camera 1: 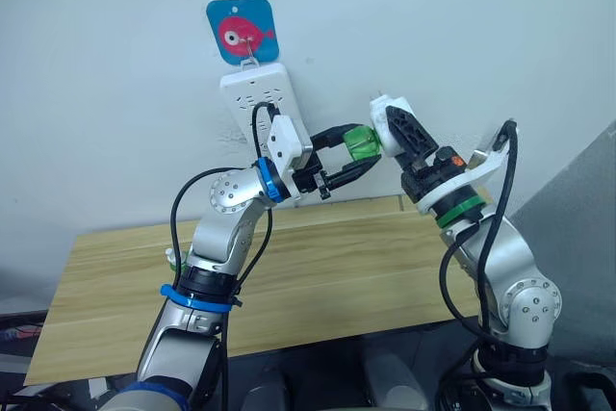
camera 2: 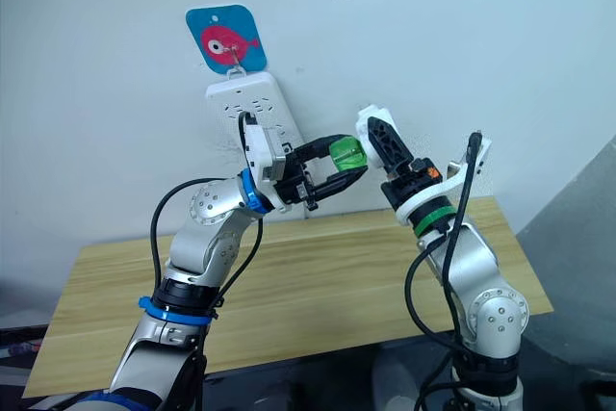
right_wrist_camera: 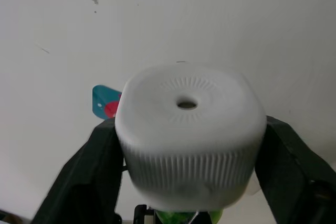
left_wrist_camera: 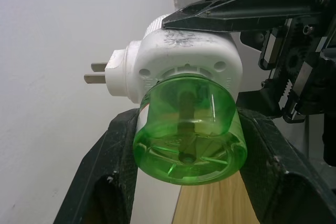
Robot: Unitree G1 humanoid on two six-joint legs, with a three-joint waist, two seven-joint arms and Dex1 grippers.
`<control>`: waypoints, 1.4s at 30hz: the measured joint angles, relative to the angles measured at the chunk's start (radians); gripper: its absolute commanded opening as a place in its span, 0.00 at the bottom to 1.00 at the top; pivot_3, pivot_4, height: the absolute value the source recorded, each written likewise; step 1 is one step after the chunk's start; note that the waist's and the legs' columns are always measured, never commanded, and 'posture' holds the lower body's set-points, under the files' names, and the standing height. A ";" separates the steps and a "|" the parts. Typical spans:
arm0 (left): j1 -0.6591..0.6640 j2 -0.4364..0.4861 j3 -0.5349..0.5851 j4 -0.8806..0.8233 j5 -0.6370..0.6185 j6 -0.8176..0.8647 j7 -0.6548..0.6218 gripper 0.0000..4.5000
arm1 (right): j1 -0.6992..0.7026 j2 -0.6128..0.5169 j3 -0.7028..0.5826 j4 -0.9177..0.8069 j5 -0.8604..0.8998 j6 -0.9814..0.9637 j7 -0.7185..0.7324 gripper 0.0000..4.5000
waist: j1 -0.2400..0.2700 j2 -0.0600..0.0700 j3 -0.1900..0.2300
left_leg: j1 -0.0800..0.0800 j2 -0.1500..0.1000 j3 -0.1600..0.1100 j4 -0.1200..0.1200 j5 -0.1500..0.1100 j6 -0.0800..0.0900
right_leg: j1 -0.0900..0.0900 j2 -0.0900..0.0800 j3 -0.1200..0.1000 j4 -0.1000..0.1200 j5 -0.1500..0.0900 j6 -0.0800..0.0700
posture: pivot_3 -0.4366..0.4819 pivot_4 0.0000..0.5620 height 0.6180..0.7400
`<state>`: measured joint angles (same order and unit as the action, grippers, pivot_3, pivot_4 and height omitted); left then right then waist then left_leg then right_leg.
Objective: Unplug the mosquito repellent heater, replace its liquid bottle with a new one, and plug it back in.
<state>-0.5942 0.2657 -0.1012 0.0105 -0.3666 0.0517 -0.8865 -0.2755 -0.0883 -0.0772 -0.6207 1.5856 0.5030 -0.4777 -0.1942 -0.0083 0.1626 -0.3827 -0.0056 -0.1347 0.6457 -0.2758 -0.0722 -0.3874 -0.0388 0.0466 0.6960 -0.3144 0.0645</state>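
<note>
The right gripper (camera 1: 390, 127) is clenched on the small white rounded plastic heater (left_wrist_camera: 184, 59), while the left gripper (camera 1: 364, 153) clamps its translucent green liquid bottle (left_wrist_camera: 189, 129). Both parts look light, rigid and smooth, so the bottle likely needs a firm hold on its round sides to twist free without slipping.

I'm looking at a plain indoor test room, bare white wall (camera 1: 462, 26), power strip (camera 1: 256, 93) hung from a fish-sticker hook (camera 1: 243, 32), light wooden counter (camera 1: 366, 267).

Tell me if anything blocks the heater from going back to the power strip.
The left gripper stands between them. The right gripper holds the heater in the air beside the power strip on the wall, while the left gripper clamps the green bottle still attached to it.
</note>
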 measured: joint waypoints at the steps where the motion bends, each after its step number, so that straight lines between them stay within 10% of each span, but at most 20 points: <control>1: 0.000 0.007 0.009 0.002 0.000 -0.001 0.001 0.51 | 0.016 -0.016 -0.004 -0.007 0.009 -0.002 0.006 1.00 | -0.001 0.000 0.000 | 0.000 0.000 0.000 0.000 0.000 0.000 | 0.000 0.000 0.000 0.000 0.000 0.000 | 0.25 0.18 0.95; 19: 0.113 0.209 -0.020 -0.012 -0.030 0.007 -0.292 0.51 | 0.013 -0.778 -0.131 0.345 0.238 0.498 0.647 1.00 | 0.008 0.001 -0.002 | 0.001 0.000 0.002 0.001 0.000 0.001 | 0.001 0.001 0.001 0.000 0.000 0.000 | 0.31 0.21 0.95; 42: 0.176 0.243 -0.019 -0.054 -0.020 -0.146 -0.393 0.51 | -0.191 -0.720 0.069 0.540 0.269 0.740 0.811 1.00 | 0.061 0.000 -0.001 | 0.000 0.000 0.000 0.002 0.000 0.001 | 0.002 0.000 0.000 -0.001 0.000 0.000 | 0.34 0.24 0.95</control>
<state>-0.4184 0.5090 -0.1197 -0.0431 -0.3867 -0.0943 -1.2791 -0.4668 -0.8086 -0.0080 -0.0802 1.8542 1.2430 0.3329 -0.1329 -0.0082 0.1611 -0.3827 -0.0058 -0.1342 0.6476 -0.2759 -0.0713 -0.3850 -0.0385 0.0463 0.6945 -0.3144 0.0646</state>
